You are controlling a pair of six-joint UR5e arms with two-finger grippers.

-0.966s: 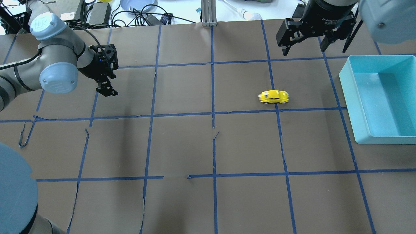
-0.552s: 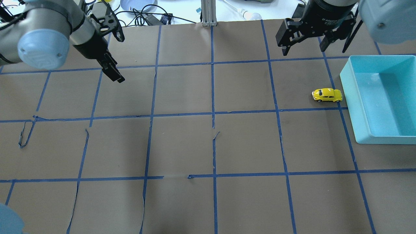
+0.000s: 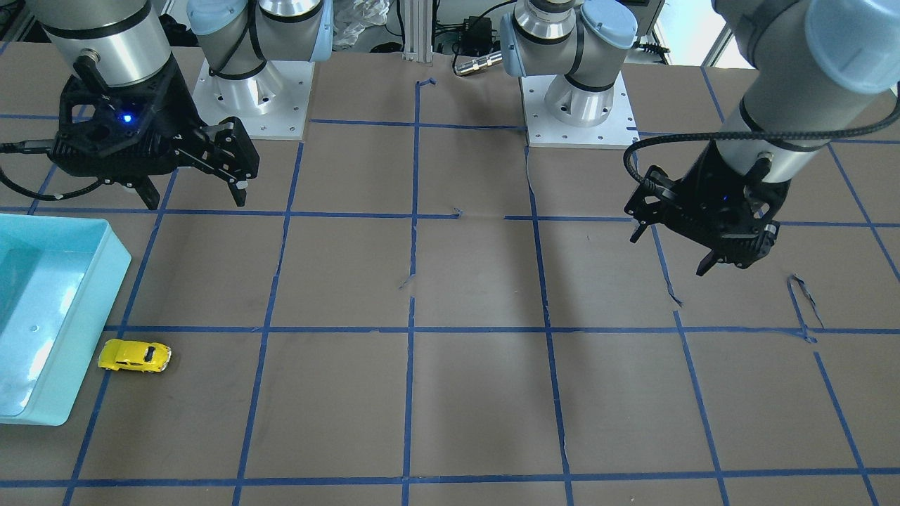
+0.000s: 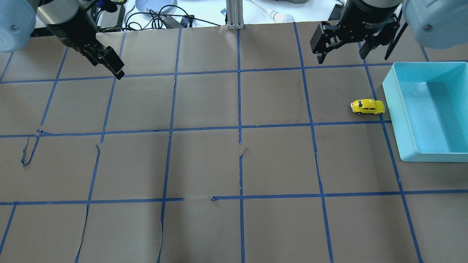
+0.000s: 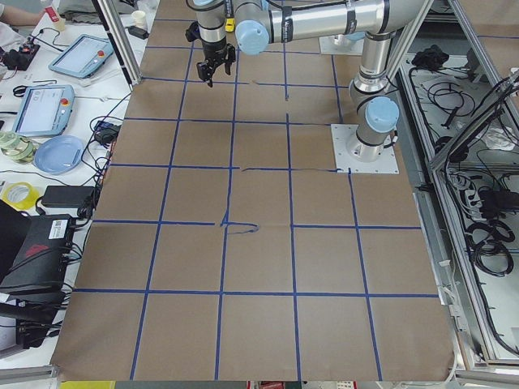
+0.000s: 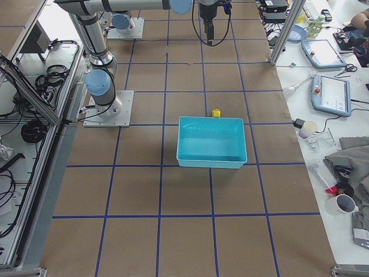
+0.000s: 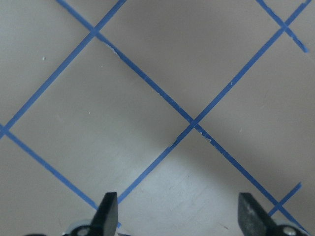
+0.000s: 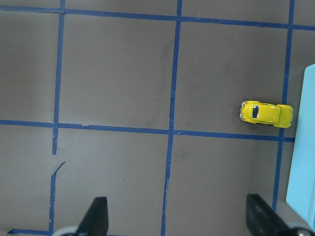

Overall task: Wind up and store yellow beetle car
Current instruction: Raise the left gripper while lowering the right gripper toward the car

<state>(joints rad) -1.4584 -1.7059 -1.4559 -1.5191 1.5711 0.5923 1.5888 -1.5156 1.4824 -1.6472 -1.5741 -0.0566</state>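
Note:
The yellow beetle car point(image 4: 368, 107) stands on its wheels on the brown table, just left of the turquoise bin point(image 4: 393, 109) and close to its wall. It also shows in the front view point(image 3: 134, 355), the right wrist view point(image 8: 266, 113) and behind the bin in the exterior right view point(image 6: 216, 113). My right gripper point(image 4: 342, 56) is open and empty, raised over the far side of the table, beyond the car. My left gripper point(image 4: 119, 73) is open and empty, far off at the table's far left; its fingers point(image 7: 108, 209) stand wide apart over bare table.
The bin point(image 3: 84, 309) is empty and sits well in from the table's right edge. Blue tape lines grid the brown paper cover, with torn curls at the left point(image 4: 27, 153). Cables and a blue plate point(image 4: 155, 5) lie beyond the far edge.
The car rolled right across the table and stopped beside the bin. My left arm swung up and back toward the far left edge. My right gripper stayed in place.

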